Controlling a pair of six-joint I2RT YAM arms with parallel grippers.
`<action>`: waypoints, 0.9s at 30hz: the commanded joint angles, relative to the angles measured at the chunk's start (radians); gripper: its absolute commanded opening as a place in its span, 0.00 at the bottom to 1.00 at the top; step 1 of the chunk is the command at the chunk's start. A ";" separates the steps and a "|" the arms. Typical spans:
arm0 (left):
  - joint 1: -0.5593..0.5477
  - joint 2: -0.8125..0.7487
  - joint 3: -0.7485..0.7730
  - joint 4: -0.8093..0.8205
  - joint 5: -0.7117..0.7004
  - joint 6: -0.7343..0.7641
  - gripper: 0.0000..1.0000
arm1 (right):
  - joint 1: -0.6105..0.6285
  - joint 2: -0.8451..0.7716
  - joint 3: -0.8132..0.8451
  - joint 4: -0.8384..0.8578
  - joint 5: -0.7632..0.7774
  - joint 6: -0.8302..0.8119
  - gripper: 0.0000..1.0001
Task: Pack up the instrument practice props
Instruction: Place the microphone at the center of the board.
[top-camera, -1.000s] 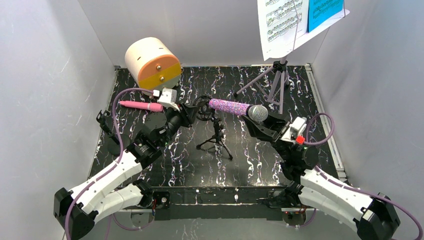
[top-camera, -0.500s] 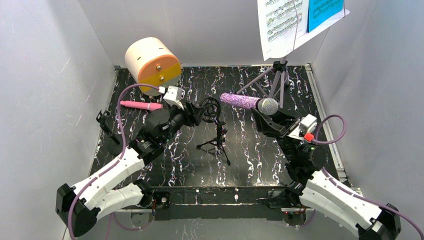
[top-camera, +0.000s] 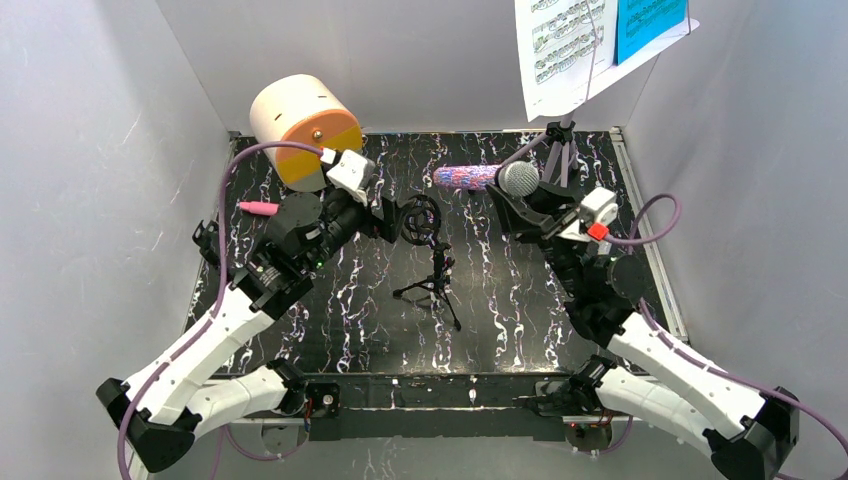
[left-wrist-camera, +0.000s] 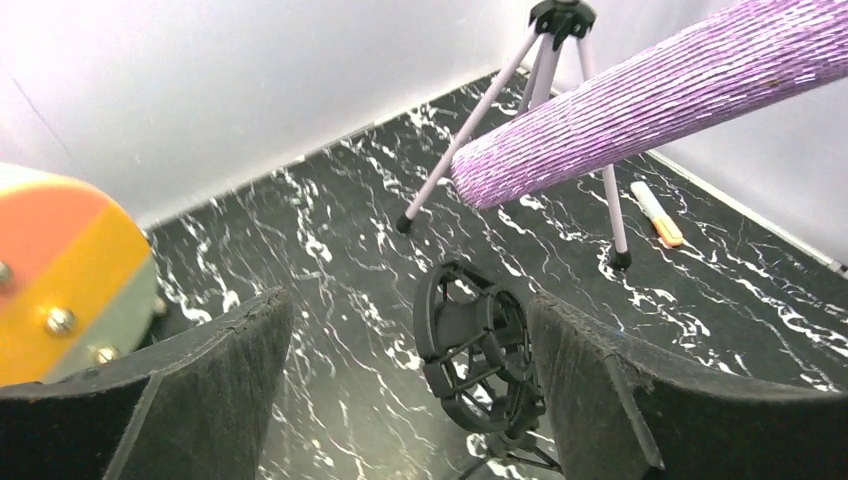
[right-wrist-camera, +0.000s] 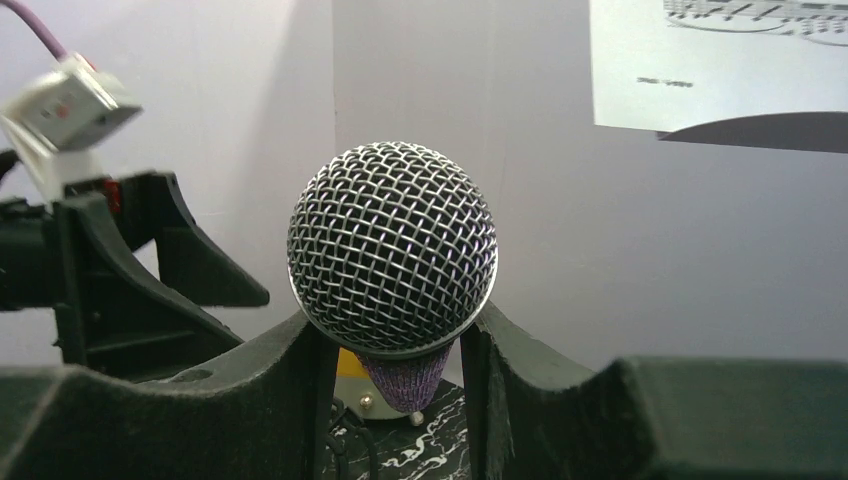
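While the right gripper (right-wrist-camera: 398, 368) clamps the purple silver-headed microphone (top-camera: 478, 178) just under its mesh head, holding it roughly level in the air near the lilac music rack (left-wrist-camera: 560, 16), the left gripper (left-wrist-camera: 405, 320) stands wide and empty, the ring of the black mic tripod (top-camera: 434, 285) just ahead of its fingers. The pink toy microphone (top-camera: 256, 207) lies at the desk's (top-camera: 520, 300) left, partly hidden behind the left arm.

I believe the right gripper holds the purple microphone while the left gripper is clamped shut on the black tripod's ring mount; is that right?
Not quite. The left gripper is open, its fingers standing apart on either side of the ring mount, not clamping it, as the left wrist view shows. The right gripper does hold the purple microphone.
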 joint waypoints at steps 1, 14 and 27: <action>0.001 -0.003 0.105 -0.057 0.135 0.245 0.87 | -0.004 0.062 0.108 0.028 -0.046 0.018 0.01; 0.002 0.102 0.215 -0.005 0.365 0.533 0.93 | -0.004 0.285 0.271 0.083 -0.204 0.115 0.01; 0.002 0.168 0.244 0.012 0.351 0.663 0.77 | -0.004 0.362 0.291 0.124 -0.257 0.186 0.01</action>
